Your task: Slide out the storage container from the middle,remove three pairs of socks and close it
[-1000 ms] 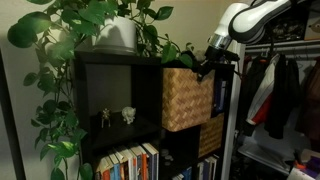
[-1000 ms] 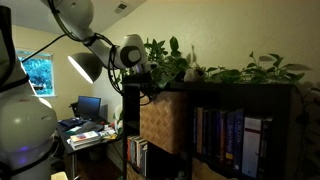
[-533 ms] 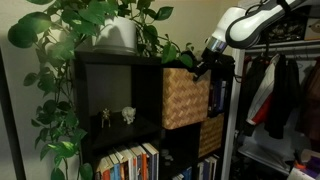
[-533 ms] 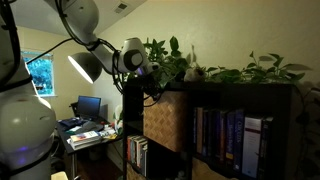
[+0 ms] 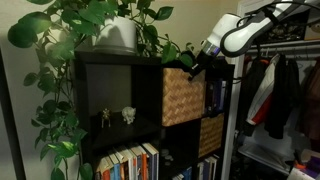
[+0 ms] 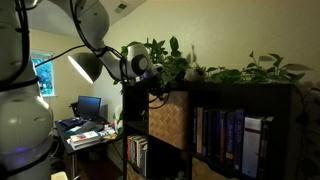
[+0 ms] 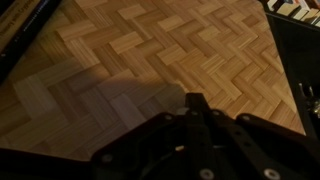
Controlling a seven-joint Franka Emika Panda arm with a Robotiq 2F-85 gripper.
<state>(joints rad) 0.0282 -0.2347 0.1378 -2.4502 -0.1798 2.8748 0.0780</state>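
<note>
**Wicker basket in its cubby, pincer closed at its front**

- Storage container (image 5: 185,97), light tan woven wicker: sits in the top row of the black cube shelf (image 5: 120,60). The cubby with 2 small figurines (image 5: 116,116) is to its left and upright books (image 5: 217,94) are to its right. How far its front projects, I cannot tell.
- Gripper (image 5: 197,66): at the basket's upper right front corner, arm reaching in from the right. In the wrist view the gripper (image 7: 196,100) has its jaws drawn together with nothing between them, tips close to the herringbone weave.
- Darker woven basket (image 5: 211,135) sits 1 row below, to the right.
- Potted trailing plant (image 5: 100,30) on top of the shelf.
</note>
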